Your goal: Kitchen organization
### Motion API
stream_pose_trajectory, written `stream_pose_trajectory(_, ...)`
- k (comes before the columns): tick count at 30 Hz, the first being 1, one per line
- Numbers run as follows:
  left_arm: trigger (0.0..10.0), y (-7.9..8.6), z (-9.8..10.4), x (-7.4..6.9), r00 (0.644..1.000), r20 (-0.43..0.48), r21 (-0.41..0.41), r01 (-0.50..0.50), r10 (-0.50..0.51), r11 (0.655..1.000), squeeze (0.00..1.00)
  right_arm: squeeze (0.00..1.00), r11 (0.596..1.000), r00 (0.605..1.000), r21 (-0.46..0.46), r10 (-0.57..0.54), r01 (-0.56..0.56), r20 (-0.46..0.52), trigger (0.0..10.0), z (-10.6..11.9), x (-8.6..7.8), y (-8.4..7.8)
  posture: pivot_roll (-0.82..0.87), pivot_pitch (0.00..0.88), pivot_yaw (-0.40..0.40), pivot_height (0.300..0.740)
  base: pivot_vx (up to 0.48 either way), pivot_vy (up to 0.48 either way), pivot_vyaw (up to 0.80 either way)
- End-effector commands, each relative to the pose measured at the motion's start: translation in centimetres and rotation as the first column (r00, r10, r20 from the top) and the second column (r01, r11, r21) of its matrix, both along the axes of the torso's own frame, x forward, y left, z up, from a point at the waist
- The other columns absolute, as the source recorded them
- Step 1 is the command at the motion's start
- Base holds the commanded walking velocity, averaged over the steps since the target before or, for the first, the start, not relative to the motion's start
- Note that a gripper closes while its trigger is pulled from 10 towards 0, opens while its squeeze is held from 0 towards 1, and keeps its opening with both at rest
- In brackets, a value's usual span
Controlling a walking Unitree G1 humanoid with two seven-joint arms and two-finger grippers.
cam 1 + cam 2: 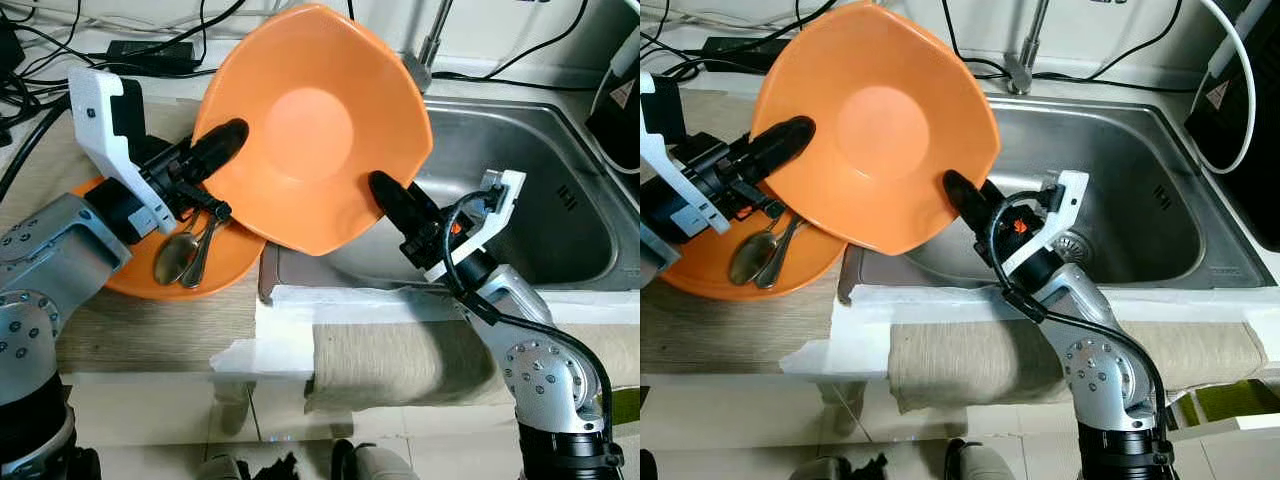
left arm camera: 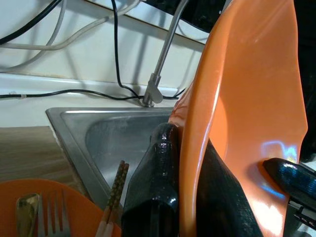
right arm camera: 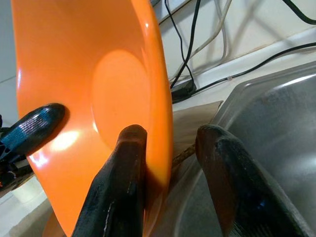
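An orange bowl (image 1: 310, 130) is held tilted in the air between table (image 1: 150, 330) and sink (image 1: 530, 190). Its rim is pinched by the left tool (image 2: 190, 197), while the right tool (image 3: 170, 173) straddles the opposite rim loosely, likely for support. Below, an orange plate (image 1: 225, 265) carries 2 spoons (image 1: 180, 255).

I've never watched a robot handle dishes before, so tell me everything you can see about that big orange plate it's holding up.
The big orange plate is a shallow dish with a flat round centre and a wavy, roughly squared rim, glossy like plastic. It is raised and tilted, its inside facing the head camera, above the edge between the wooden counter and the steel sink. The left claw pinches its left rim. The right claw straddles its lower right rim, one finger against the inside, the other standing off behind. It looks clean and empty.
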State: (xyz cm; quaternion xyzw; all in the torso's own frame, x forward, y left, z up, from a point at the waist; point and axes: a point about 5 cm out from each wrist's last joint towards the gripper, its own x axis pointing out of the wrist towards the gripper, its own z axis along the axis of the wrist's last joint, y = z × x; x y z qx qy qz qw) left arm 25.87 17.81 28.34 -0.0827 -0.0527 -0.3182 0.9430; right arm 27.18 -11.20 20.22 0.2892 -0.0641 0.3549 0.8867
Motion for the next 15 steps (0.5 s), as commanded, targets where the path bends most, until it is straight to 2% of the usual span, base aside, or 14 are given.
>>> stream_pose_trajectory(1,0.0,-0.96,0.93,-1.0,0.994,0.071,0.002,0.084,-0.084,0.996,0.0,0.0,0.999,0.999,-0.013,-0.04,0.039,-0.033,10.0,-0.47,0.25,-0.62,-0.1,0.136,-0.086,0.74,0.0,0.0,0.0)
stream_pose_trajectory(5,0.0,-0.98,0.99,-1.09,0.993,0.078,0.005,0.091,-0.092,0.996,0.0,0.0,0.999,0.999,-0.012,-0.037,0.036,-0.034,10.0,-0.49,0.27,-0.51,-0.1,0.135,-0.085,0.74,0.0,0.0,0.0)
stream_pose_trajectory(6,0.0,-1.06,0.94,-1.12,0.993,0.076,0.014,0.095,-0.095,0.995,0.0,0.0,0.999,0.999,-0.006,-0.031,0.031,-0.033,9.1,-0.47,0.25,-0.44,-0.1,0.135,-0.084,0.74,0.0,0.0,0.0)
stream_pose_trajectory(7,0.0,-1.08,0.9,-1.13,0.993,0.075,0.019,0.095,-0.096,0.995,0.0,0.0,1.0,0.999,-0.004,-0.029,0.029,-0.033,9.1,-0.46,0.22,-0.42,-0.1,0.135,-0.083,0.74,0.0,0.0,0.0)
stream_pose_trajectory(8,0.0,-1.08,0.89,-1.13,0.993,0.074,0.023,0.094,-0.095,0.995,0.0,0.0,1.0,0.999,-0.002,-0.028,0.028,-0.033,3.6,-0.45,0.22,-0.4,-0.1,0.136,-0.082,0.74,0.0,0.0,0.0)
stream_pose_trajectory(9,0.0,-1.07,0.89,-1.12,0.993,0.075,0.028,0.091,-0.092,0.995,0.0,0.0,1.0,0.999,0.0,-0.027,0.027,-0.034,0.0,-0.46,0.2,-0.38,-0.1,0.139,-0.081,0.74,0.0,0.0,0.0)
stream_pose_trajectory(14,0.0,-1.0,1.06,-1.05,0.993,0.09,0.044,0.073,-0.077,0.996,0.0,0.0,0.999,0.999,0.005,-0.033,0.034,-0.037,0.0,-0.52,0.19,-0.45,-0.1,0.139,-0.08,0.74,0.0,0.0,0.0)
stream_pose_trajectory(15,4.4,-0.99,1.04,-0.97,0.993,0.093,0.065,0.061,-0.067,0.996,0.0,0.0,0.999,0.998,0.001,-0.05,0.05,-0.043,0.0,-0.61,0.27,-0.56,-0.1,0.143,-0.079,0.74,0.0,0.0,0.0)
